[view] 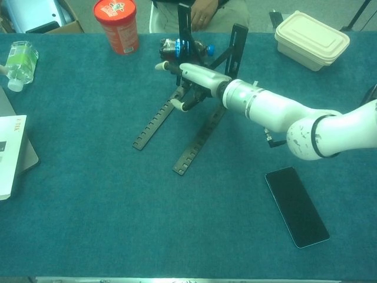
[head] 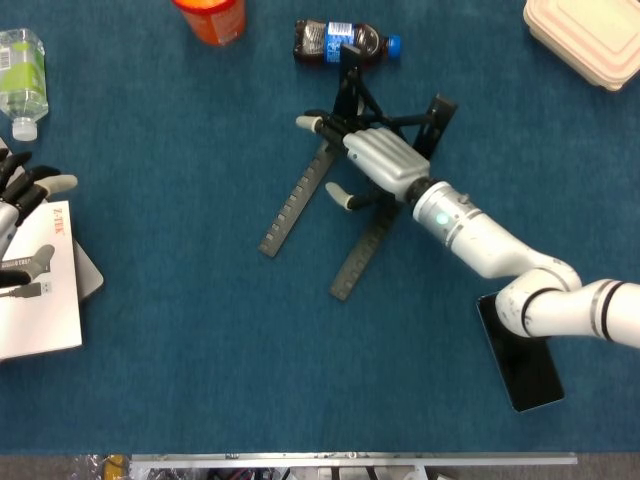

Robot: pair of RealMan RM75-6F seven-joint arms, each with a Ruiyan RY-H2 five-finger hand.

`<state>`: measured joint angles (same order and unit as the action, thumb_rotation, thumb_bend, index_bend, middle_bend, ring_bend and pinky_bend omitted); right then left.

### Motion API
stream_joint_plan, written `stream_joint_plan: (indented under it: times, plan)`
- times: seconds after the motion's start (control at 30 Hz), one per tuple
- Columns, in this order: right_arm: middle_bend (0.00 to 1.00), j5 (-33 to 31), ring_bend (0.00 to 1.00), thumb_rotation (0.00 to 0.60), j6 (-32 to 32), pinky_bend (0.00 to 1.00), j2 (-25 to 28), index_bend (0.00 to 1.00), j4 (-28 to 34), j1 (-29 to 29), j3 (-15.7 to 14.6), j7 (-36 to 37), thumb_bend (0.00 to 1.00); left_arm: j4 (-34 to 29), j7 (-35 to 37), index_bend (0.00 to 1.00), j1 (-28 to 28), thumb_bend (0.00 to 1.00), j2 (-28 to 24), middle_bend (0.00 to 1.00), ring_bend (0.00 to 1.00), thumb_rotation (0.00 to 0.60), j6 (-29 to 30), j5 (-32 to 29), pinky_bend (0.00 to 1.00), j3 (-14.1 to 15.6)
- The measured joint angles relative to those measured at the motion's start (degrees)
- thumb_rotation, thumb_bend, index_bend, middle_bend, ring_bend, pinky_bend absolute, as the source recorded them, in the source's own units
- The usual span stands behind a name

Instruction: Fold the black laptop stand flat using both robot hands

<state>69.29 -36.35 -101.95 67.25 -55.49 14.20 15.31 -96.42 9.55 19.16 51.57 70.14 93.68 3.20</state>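
Note:
The black laptop stand stands unfolded at the table's middle back, its two uprights raised and two notched rails running toward me. In the chest view the stand's uprights rise in front of a bottle. My right hand reaches in from the right and lies over the crossbars near the foot of the left upright, fingers stretched out and thumb apart below them; I see no grip on the frame. In the chest view my right hand sits low between the uprights. My left hand hovers at the far left edge, fingers spread, holding nothing.
A cola bottle lies just behind the stand, an orange canister left of it. A water bottle is at far left, a white booklet under my left hand. A cream lunch box sits back right, a black phone front right.

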Motion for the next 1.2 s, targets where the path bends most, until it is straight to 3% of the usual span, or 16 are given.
stream_joint_plan:
  times: [0.53,1.0,1.2]
  plan:
    - [0.0,2.1,0.0,0.6,-0.6,0.0,1.9,0.0,3.9,1.1,-0.9,0.8,0.42,0.2,-0.1,0.19,0.1,0.36,0.5,0.17,0.06,0.6,-0.3,0.0,0.03,-0.1]
    - [0.0,-2.2,0.0,0.6,2.0,0.0,-4.5,0.0,-4.8,-2.4,2.0,-0.1,0.42,0.1,0.1,0.19,-1.1,0.36,-0.4,0.17,0.06,0.6,1.0,-0.1,0.03,0.3]
    - [0.0,-3.5,0.0,0.6,1.7,0.0,-4.7,0.0,-5.7,-2.3,2.7,-1.0,0.42,0.2,0.4,0.19,-1.3,0.36,-0.5,0.17,0.06,0.6,1.5,0.2,0.03,0.3]
